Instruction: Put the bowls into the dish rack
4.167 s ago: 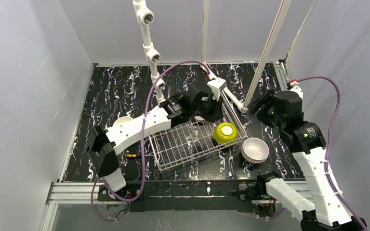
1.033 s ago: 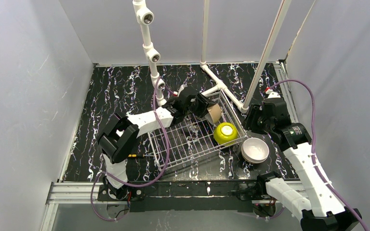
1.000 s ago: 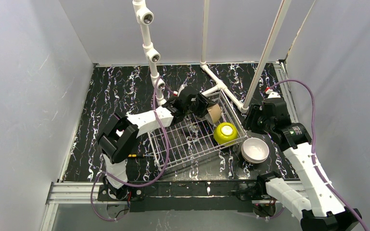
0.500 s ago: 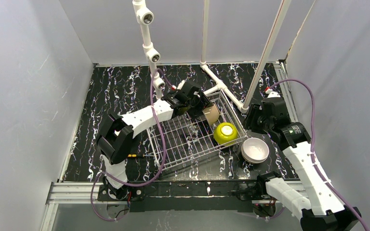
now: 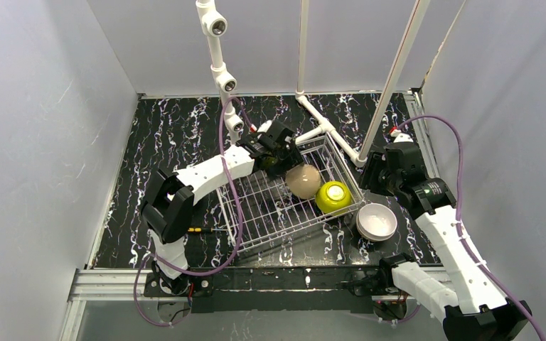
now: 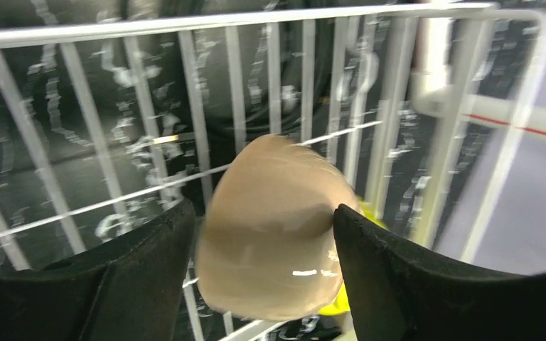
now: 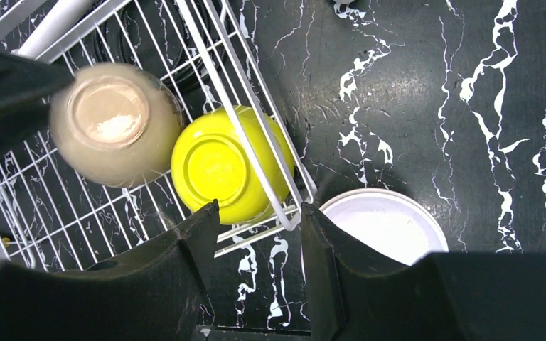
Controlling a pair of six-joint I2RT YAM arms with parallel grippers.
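The dish rack [image 5: 256, 213] stands mid-table. Two bowls lie upside down at its right end, a tan one [image 5: 303, 181] and a yellow-green one [image 5: 333, 197] side by side. My left gripper [image 5: 282, 158] is open just behind the tan bowl. In the left wrist view the tan bowl [image 6: 270, 227] is blurred between the spread fingers [image 6: 135, 277], with a gap on the left side. My right gripper [image 7: 259, 213] hangs open over the rack's near right corner [image 7: 291, 213] with nothing in it. A white bowl [image 7: 387, 227] sits upright on the table [image 5: 170, 135] right of the rack.
A white pipe frame [image 5: 224, 78] rises behind the rack, and one pipe [image 5: 330, 135] runs along the rack's far right side. A small yellow-and-black item [image 5: 193, 229] lies left of the rack. Grey walls close in the table on three sides.
My left gripper has opened and the tan bowl has dropped out of it, ending upside down beside the yellow-green bowl. The left arm came down and moved well to the side. The right arm came down.
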